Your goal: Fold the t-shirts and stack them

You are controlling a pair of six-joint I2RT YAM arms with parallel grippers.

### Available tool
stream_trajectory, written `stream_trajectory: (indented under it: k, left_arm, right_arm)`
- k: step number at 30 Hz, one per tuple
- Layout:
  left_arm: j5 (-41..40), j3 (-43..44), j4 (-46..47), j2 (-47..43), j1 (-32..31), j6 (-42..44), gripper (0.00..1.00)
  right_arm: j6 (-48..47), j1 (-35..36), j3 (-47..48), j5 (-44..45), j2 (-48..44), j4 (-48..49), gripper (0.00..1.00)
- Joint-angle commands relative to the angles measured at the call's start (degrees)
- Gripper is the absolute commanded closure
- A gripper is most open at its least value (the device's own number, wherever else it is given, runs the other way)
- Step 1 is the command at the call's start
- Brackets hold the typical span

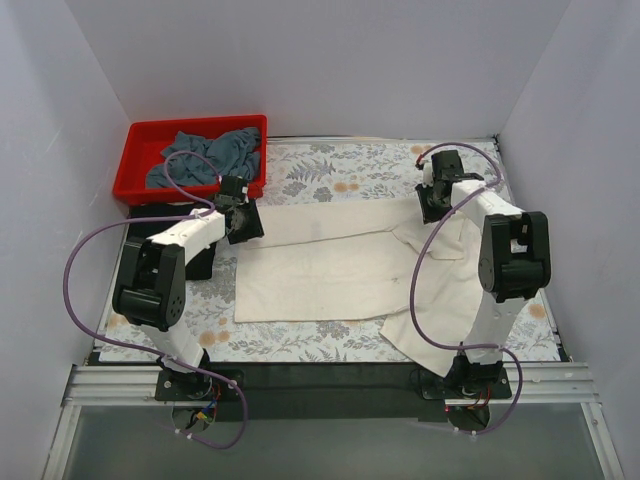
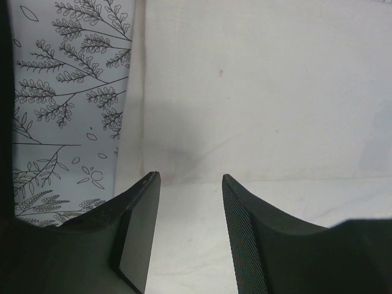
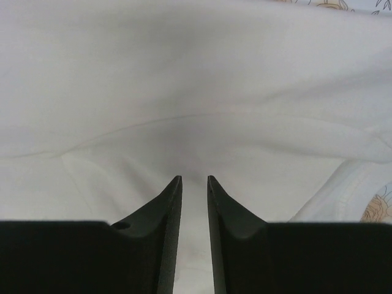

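The left end effector hangs over the edge of a cream-white t-shirt spread on the floral-clothed bench, jaws clearly parted and empty. The right end effector is low over the same shirt and shows only a slim gap, with nothing caught in it. Beyond the left end effector, a slate grey-blue t-shirt lies crumpled in a red bin.

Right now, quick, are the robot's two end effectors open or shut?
Left end effector: open, holding nothing.
Right end effector: jaws nearly together over the cream-white t-shirt; holding nothing.
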Motion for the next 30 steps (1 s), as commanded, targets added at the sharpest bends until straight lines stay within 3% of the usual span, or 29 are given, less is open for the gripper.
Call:
stream_trajectory:
  k: [1,7,13,30]
  left_arm:
    - [0.4,2.1,-1.1,-2.8,-0.4,0.4,0.57]
    - [0.6,2.4,-1.4,-2.5,-0.6,0.4,0.56]
    - [0.7,2.3,-1.3,-2.4,-0.7,0.4,0.56]
    - [0.2,0.6,-1.4,-4.4,-0.9,0.6,0.56]
  right_arm:
    - [-1.4,3.4,-1.6,-2.4,-8.6,-0.1,0.73]
    - [1.1,9.5,-7.8,-9.6,-12.9,-1.9,0.73]
    - [3.4,11.6,-13.7,-7.8,-12.3,-1.7,0.73]
    - [-1.1,7.3,-3.2,3.6,-3.7,-2.4,0.73]
